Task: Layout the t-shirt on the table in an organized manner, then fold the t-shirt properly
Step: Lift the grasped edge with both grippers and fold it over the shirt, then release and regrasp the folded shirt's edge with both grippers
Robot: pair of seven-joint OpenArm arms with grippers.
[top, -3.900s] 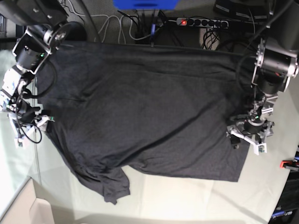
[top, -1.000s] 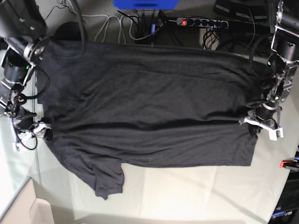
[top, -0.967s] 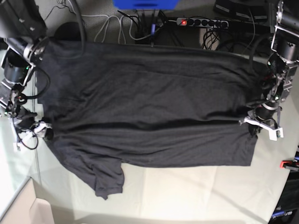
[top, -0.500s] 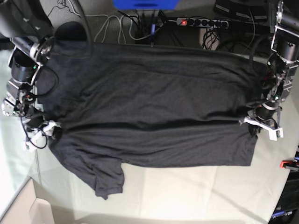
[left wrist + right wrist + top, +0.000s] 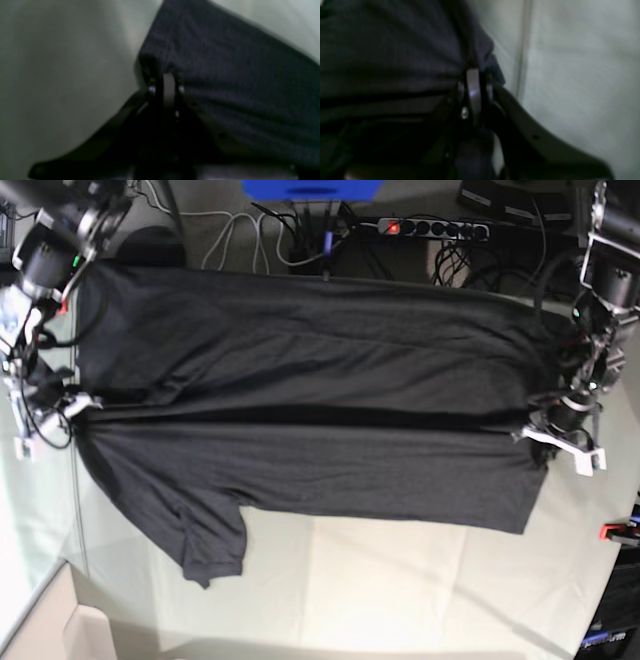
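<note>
While both hands pinch opp. edges | t-shirt [image 5: 300, 420] stretched across tabletop [image 5: 400, 580] | left hand [image 5: 568, 442] + right hand [image 5: 55, 412] clamped on cloth | layout nearly done, sleeve crumpled, folding not begun

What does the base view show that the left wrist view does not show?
Only the base view shows the whole t-shirt stretched across the table, the right gripper at its other end, a sleeve, and the power strip. Only the left wrist view shows the left gripper shut on a bunched fabric edge close up. Both show dark fabric on the pale table.
</note>
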